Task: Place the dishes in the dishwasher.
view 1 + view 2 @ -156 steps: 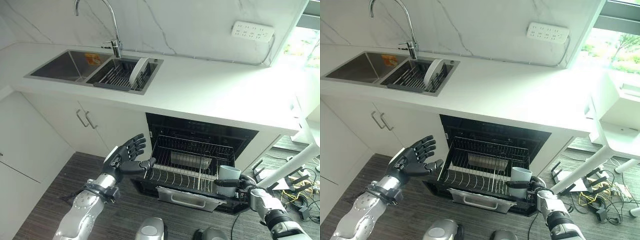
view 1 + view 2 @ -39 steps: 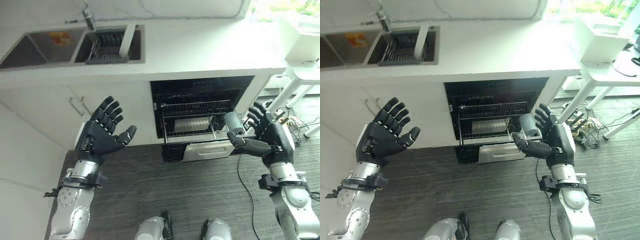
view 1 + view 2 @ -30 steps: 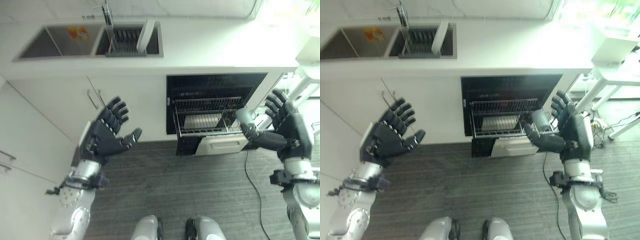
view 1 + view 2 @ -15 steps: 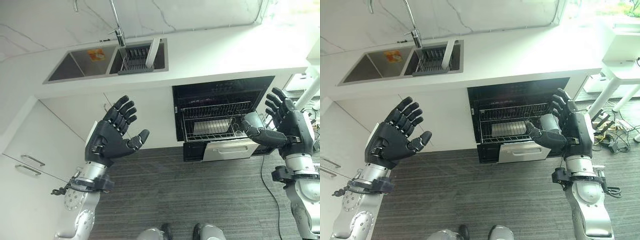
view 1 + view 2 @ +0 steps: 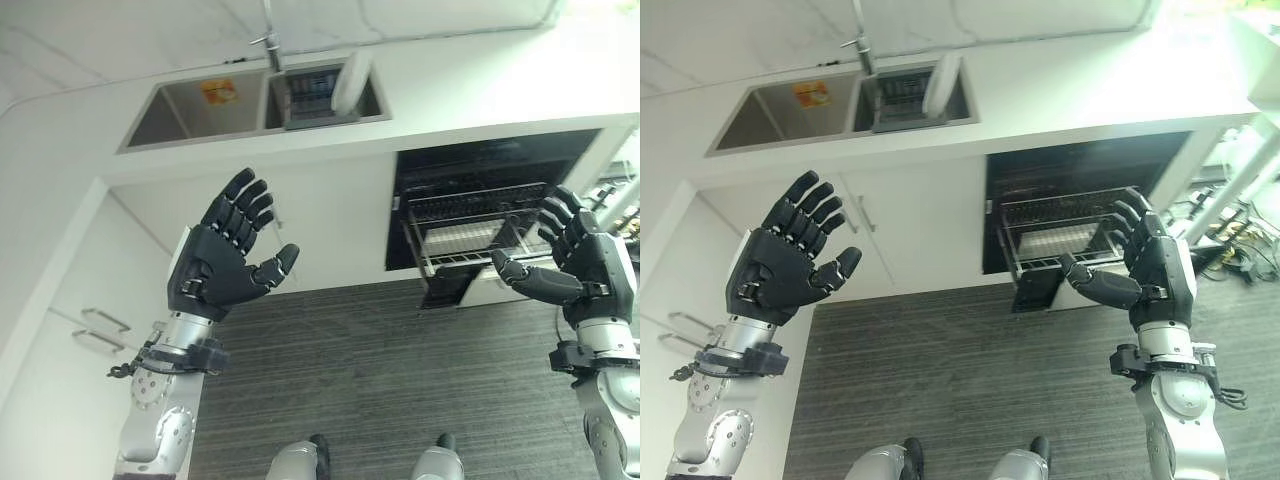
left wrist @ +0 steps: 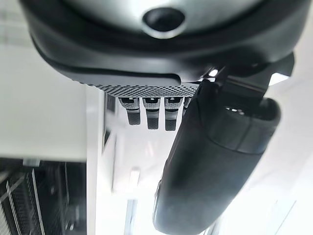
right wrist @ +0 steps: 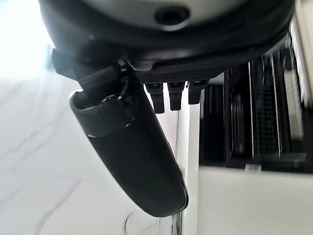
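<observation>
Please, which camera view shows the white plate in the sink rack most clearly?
The right eye view: the plate stands on edge in the sink rack, away from the frame edge. The left eye view shows the same plate nearer the top edge. The wrist views give no clear sight of it.

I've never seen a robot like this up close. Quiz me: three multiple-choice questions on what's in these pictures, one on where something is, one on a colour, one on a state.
1. Where is the white plate?
A. In the sink's rack
B. On the floor
C. In the robot's left hand

2. What colour is the countertop?
A. Black
B. White
C. Red

3. How is the dishwasher?
A. Shut
B. Open, rack pulled out
C. Covered by a cloth

Answers:
1 A: the plate stands in the sink rack.
2 B: the countertop is white.
3 B: the dishwasher gapes dark, its rack sticking out.
</observation>
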Controlling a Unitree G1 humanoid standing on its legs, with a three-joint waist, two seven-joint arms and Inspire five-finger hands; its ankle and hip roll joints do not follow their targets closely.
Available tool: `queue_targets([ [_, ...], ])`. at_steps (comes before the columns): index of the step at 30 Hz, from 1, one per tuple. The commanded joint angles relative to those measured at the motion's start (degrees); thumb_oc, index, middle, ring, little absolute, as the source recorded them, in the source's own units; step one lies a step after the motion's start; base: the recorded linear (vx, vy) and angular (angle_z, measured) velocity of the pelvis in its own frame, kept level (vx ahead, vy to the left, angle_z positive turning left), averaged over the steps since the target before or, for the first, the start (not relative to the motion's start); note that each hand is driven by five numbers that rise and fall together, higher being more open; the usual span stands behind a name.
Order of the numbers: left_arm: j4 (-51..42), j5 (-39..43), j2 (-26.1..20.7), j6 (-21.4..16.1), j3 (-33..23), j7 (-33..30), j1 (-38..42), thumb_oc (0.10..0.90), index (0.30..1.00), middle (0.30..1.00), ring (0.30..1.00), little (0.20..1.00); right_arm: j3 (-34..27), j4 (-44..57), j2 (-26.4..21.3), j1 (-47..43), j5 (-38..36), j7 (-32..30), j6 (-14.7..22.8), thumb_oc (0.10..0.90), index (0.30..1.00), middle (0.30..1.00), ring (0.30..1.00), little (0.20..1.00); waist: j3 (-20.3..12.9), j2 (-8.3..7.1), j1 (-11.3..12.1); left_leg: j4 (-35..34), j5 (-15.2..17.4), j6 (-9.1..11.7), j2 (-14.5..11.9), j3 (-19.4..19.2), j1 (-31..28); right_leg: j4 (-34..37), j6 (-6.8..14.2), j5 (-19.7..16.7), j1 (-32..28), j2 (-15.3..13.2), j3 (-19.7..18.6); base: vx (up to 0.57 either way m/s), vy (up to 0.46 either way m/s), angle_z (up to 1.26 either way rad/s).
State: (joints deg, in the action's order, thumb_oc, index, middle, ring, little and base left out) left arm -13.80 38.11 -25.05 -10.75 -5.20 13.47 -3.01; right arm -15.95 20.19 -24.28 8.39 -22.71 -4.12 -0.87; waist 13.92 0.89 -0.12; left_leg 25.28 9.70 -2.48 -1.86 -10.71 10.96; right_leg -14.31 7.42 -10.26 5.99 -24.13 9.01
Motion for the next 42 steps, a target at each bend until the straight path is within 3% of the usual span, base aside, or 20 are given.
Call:
queue_targets([
  [1, -8.02, 1.53, -3.42, -2.68, -4.81, 1.93, 2.27, 0.800, 0.900, 0.900, 0.900, 0.900, -0.26, 4.14, -3.11, -7.45, 0.67, -0.52, 6.32, 0.800, 0.900, 0.900, 0.900, 0.900, -3.68, 0.26, 0.18, -8.09, 4.67, 4.27, -3.03, 1.78, -6.70, -2.88, 4.09, 9.72, -4.52, 4.26, 7.69, 0.05, 0.326, -0.02],
  [2, -8.18, -0.07, -3.68, -2.94, -4.96, 1.11, 2.29, 0.800, 0.900, 0.900, 0.900, 0.900, 0.74, 3.76, -2.57, -8.56, 1.18, -0.31, 5.50, 0.800, 0.900, 0.900, 0.900, 0.900, -3.76, 0.31, 0.93, -8.09, 5.07, 3.80, -3.11, 0.89, -6.96, -2.88, 3.96, 10.07, -5.18, 5.42, 10.23, 0.04, 0.230, -0.14],
  [4, -8.31, -0.33, -4.19, -3.36, -4.60, 0.36, 2.54, 0.800, 0.900, 0.900, 0.900, 0.900, 1.63, 3.12, -2.62, -9.46, 0.94, -0.84, 4.38, 0.800, 0.900, 0.900, 0.900, 0.900, -3.49, 0.27, 1.16, -8.09, 5.36, 3.30, -2.99, 1.02, -7.19, -2.88, 3.29, 13.37, -5.10, 8.57, 10.36, 0.03, 0.161, -0.38],
  [6, -8.69, 0.24, -4.13, -3.44, -3.77, -0.33, 3.25, 0.800, 0.900, 0.900, 0.900, 0.900, 2.14, 2.52, -3.24, -9.17, 0.18, -1.79, 3.23, 0.800, 0.900, 0.900, 0.900, 0.900, -3.40, -0.50, 0.66, -8.09, 5.05, 2.66, -1.62, 2.33, -6.54, -2.88, 0.93, 19.55, -3.96, 15.35, 8.38, 0.04, 0.097, -0.52],
  [8, -8.59, -1.35, -3.70, -4.37, -2.95, -1.11, 3.50, 0.800, 0.900, 0.900, 0.900, 0.900, 1.96, 2.30, -3.72, -8.37, -0.53, -1.90, 4.31, 0.800, 0.900, 0.900, 0.900, 0.900, -3.37, -1.52, 0.09, -8.09, 4.95, 2.52, -0.45, 2.43, -6.31, -2.88, -0.08, 20.16, -2.41, 17.50, 6.99, 0.01, -0.021, 0.14],
  [10, -8.53, -4.37, -3.37, -5.32, -1.76, -3.32, 3.83, 0.800, 0.900, 0.900, 0.900, 0.900, 2.48, 2.35, -3.94, -8.35, -0.02, -1.74, 5.28, 0.800, 0.900, 0.900, 0.900, 0.900, -2.95, -2.43, -0.53, -8.09, 5.28, 2.28, 0.57, 1.72, -6.65, -2.88, 0.07, 18.98, 0.27, 17.80, 5.84, 0.03, -0.090, 0.26],
  [13, -7.65, -4.82, -3.07, -6.26, -0.64, -4.95, 4.19, 0.800, 0.900, 0.900, 0.900, 0.900, 4.03, 1.92, -3.70, -9.12, -1.41, -2.53, 8.15, 0.800, 0.900, 0.900, 0.900, 0.900, -2.47, -2.46, -0.97, -8.09, 5.72, 2.04, 0.52, 0.77, -7.18, -2.88, 0.04, 18.21, 1.34, 18.28, 4.75, 0.08, -0.230, 0.06],
  [23, -8.61, -2.95, -1.62, -6.80, 0.07, -5.69, 3.16, 0.800, 0.900, 0.900, 0.900, 0.900, 5.52, 3.03, -4.88, -9.27, -2.73, 2.58, 5.14, 0.800, 0.900, 0.900, 0.900, 0.900, -4.00, -1.67, -1.28, -8.09, 5.01, 3.27, -0.65, -1.54, -8.31, -2.88, -2.25, 21.51, -0.24, 20.24, 4.26, 0.08, -0.135, -0.03],
  [26, -8.34, -1.79, -0.94, -8.18, -0.07, -5.82, 2.80, 0.800, 0.900, 0.900, 0.900, 0.900, 5.36, 2.50, -5.42, -9.09, -2.70, 5.24, 5.73, 0.800, 0.900, 0.900, 0.900, 0.900, -3.77, -2.00, -1.00, -8.09, 3.38, 4.07, -0.16, -2.20, -9.34, -2.88, -2.89, 21.66, -0.65, 19.93, 4.19, 0.09, -0.141, -0.04],
  [27, -8.33, -1.48, -0.59, -8.43, -0.21, -5.85, 2.70, 0.800, 0.900, 0.900, 0.900, 0.900, 5.25, 2.33, -5.70, -9.01, -3.08, 5.97, 5.92, 0.800, 0.900, 0.900, 0.900, 0.900, -3.59, -2.60, -0.86, -8.09, 2.77, 4.21, 0.37, -2.76, -10.06, -2.88, -3.17, 21.59, -0.81, 19.26, 4.19, 0.13, -0.174, -0.04],
  [28, -8.33, -1.32, -0.03, -8.90, -0.34, -5.64, 2.55, 0.800, 0.900, 0.900, 0.900, 0.900, 4.90, 2.13, -6.17, -8.79, -4.16, 6.79, 6.30, 0.800, 0.900, 0.900, 0.900, 0.900, -3.09, -3.95, -0.53, -8.09, -0.53, 4.92, 1.17, -3.88, -11.10, -2.88, -3.66, 21.61, -1.26, 17.95, 4.00, 0.11, -0.163, -0.07],
  [31, -8.85, -1.85, 0.97, -9.82, -0.32, -5.46, 2.10, 0.800, 0.900, 0.900, 0.900, 0.900, 4.56, 1.92, -6.18, -8.29, -4.28, 7.91, 7.66, 0.800, 0.900, 0.900, 0.900, 0.900, -1.09, -5.30, -0.25, 2.14, -4.16, 6.39, -0.61, -3.98, -6.34, -2.88, -5.09, 21.45, -2.11, 17.13, 3.61, 0.07, -0.139, 0.01],
  [33, -8.42, -2.07, 1.41, -9.78, -0.05, -5.66, 2.37, 0.800, 0.900, 0.900, 0.900, 0.900, 4.76, 1.60, -5.86, -8.64, -3.29, 8.12, 7.68, 0.800, 0.900, 0.900, 0.900, 0.900, -0.42, -4.81, -0.60, 0.20, -4.16, 6.16, -1.87, -4.81, -5.25, -2.88, -5.07, 21.40, -2.46, 17.82, 3.57, 0.11, 0.002, 0.09],
  [35, -8.01, -2.18, 1.57, -9.35, -0.16, -5.32, 1.77, 0.800, 0.900, 0.900, 0.900, 0.900, 5.37, 1.22, -5.18, -9.53, -2.71, 7.70, 7.46, 0.800, 0.900, 0.900, 0.900, 0.900, 0.05, -3.45, -0.57, -8.09, -3.25, 5.44, -2.14, -6.19, -6.43, -2.88, -4.00, 22.05, -3.53, 19.09, 2.64, 0.27, 0.223, -0.05],
  [36, -7.93, -2.58, 1.05, -10.04, -0.73, -4.89, -0.41, 0.800, 0.900, 0.900, 0.900, 0.900, 5.34, 1.94, -5.07, -8.36, -3.77, 9.18, 7.27, 0.800, 0.900, 0.900, 0.900, 0.900, -0.31, 0.06, -0.26, -8.09, -4.57, 7.61, -6.03, -2.62, 0.71, -2.88, -3.76, 23.76, -4.93, 23.47, 0.60, 0.59, 0.479, -0.02],
  [37, -7.60, -1.51, 0.99, -11.26, -1.54, -4.70, -1.76, 0.800, 0.900, 0.900, 0.900, 0.900, 4.46, 2.42, -5.53, -6.59, -4.66, 11.97, 7.66, 0.800, 0.900, 0.900, 0.900, 0.900, -0.36, 0.95, 0.13, -8.09, -6.94, 8.83, -7.03, 0.34, 5.23, -2.88, -4.52, 25.75, -7.29, 25.68, -1.70, 0.64, 0.514, -0.31],
  [39, -7.73, -2.14, 1.73, -12.02, -2.33, -5.18, -2.01, 0.800, 0.900, 0.900, 0.900, 0.900, 4.15, 2.88, -6.56, -5.50, -4.98, 13.87, 8.00, 0.800, 0.900, 0.900, 0.900, 0.900, -0.67, 1.08, 0.36, -8.09, -6.89, 8.80, -8.15, -1.62, 6.16, -2.88, -4.23, 27.39, -9.33, 24.78, -1.19, 0.59, 0.475, -0.81],
  [40, -8.01, -3.05, 1.15, -12.53, -2.90, -4.85, -1.66, 0.800, 0.900, 0.900, 0.900, 0.900, 3.09, 3.70, -6.47, -4.12, -6.45, 14.48, 8.38, 0.800, 0.900, 0.900, 0.900, 0.900, -1.69, 0.08, 0.53, -8.09, -4.22, 7.36, -6.74, -2.87, 4.04, -2.88, -2.12, 28.78, -12.05, 22.10, -0.68, 0.53, 0.457, -0.66],
  [42, -8.46, -3.00, -0.38, -13.04, -3.44, -4.13, -0.07, 0.800, 0.900, 0.900, 0.900, 0.900, 2.66, 4.70, -6.16, -4.24, -7.29, 12.76, 8.22, 0.800, 0.900, 0.900, 0.900, 0.900, -3.15, -0.59, 0.86, -8.09, -2.69, 6.26, -6.08, -3.54, 3.11, -2.88, -0.54, 28.81, -12.99, 19.81, 0.74, 0.34, 0.329, -0.53],
])
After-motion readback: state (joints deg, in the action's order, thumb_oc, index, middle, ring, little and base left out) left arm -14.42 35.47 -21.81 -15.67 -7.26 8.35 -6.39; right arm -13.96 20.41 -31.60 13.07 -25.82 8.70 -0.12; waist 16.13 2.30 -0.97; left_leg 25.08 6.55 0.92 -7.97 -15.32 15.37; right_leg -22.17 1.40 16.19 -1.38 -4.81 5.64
